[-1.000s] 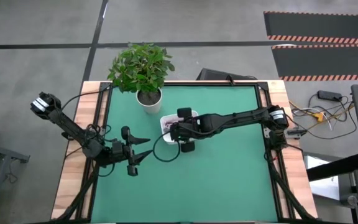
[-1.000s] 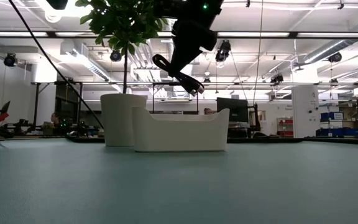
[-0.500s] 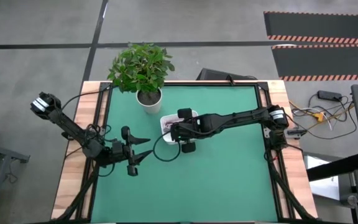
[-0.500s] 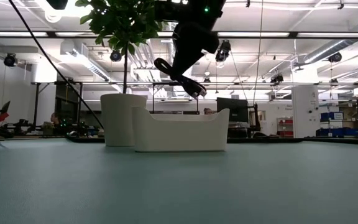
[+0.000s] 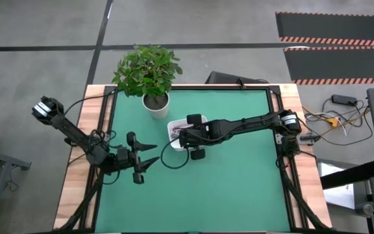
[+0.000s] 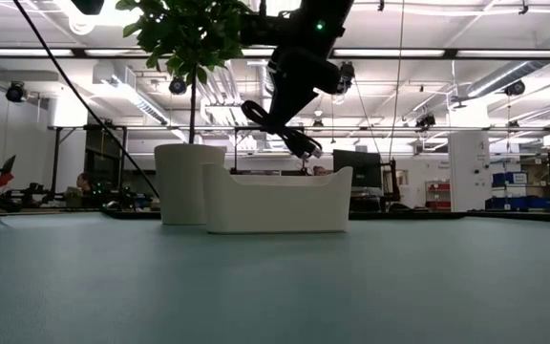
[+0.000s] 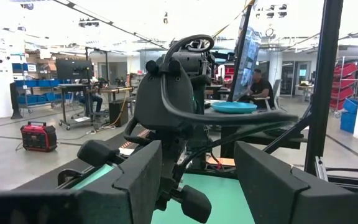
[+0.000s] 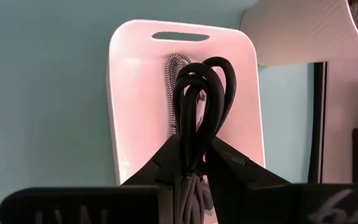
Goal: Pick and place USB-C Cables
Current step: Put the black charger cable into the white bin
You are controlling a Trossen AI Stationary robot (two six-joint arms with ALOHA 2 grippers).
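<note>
My right gripper [image 8: 194,163] is shut on a dark coiled USB-C cable [image 8: 201,93] and hangs over the white tray [image 8: 129,93]. In the low view the cable [image 6: 285,126] is a little above the tray's [image 6: 275,205] rim. A silver-grey braided cable [image 8: 174,81] lies inside the tray. In the high view my right gripper [image 5: 182,136] is over the tray [image 5: 197,119] at the table's middle. My left gripper [image 5: 153,154] waits open near the table's left edge, touching nothing; its fingers [image 7: 135,180] frame a view of the right arm. My right gripper pinches the coiled cable between its two fingers, across the bundle's strands [image 8: 191,149]. The looped end [image 8: 213,68] sticks out past the fingertips. The fingers slant down from the table's right side. The bundle is lifted clear, tilted, above the tray.
A white pot [image 5: 155,103] with a leafy green plant [image 5: 147,70] stands just beyond the tray's far left corner, and shows beside the tray [image 6: 189,182] in the low view. A black wire [image 5: 171,159] loops over the green mat near the tray.
My right gripper has sunk a little toward the tray, still shut on the dark cable, which stays clear of the rim. The left arm has kept still.
</note>
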